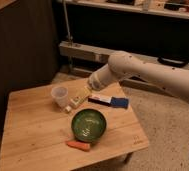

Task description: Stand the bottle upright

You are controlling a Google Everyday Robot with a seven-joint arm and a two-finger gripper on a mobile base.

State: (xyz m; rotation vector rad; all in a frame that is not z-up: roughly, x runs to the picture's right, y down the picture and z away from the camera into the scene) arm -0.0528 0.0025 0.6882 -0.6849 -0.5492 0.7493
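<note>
Bottle (pixel 78 99) lies on its side at frame centre, just beside the cup (pixel 59 95), with the gripper (pixel 90 88) at its upper-right end, grip state not determinable; an end-heavy lift risks slippage, knocking the cup or rolling toward the bowl (pixel 88 124)

One bench (pixel 30 137) holds one cup (pixel 59 95), one bottle (pixel 77 99), one box (pixel 108 101), one bowl (pixel 88 125) and one orange piece (pixel 78 145) near its front edge. One gripper (pixel 90 89) hangs near the back edge.
</note>
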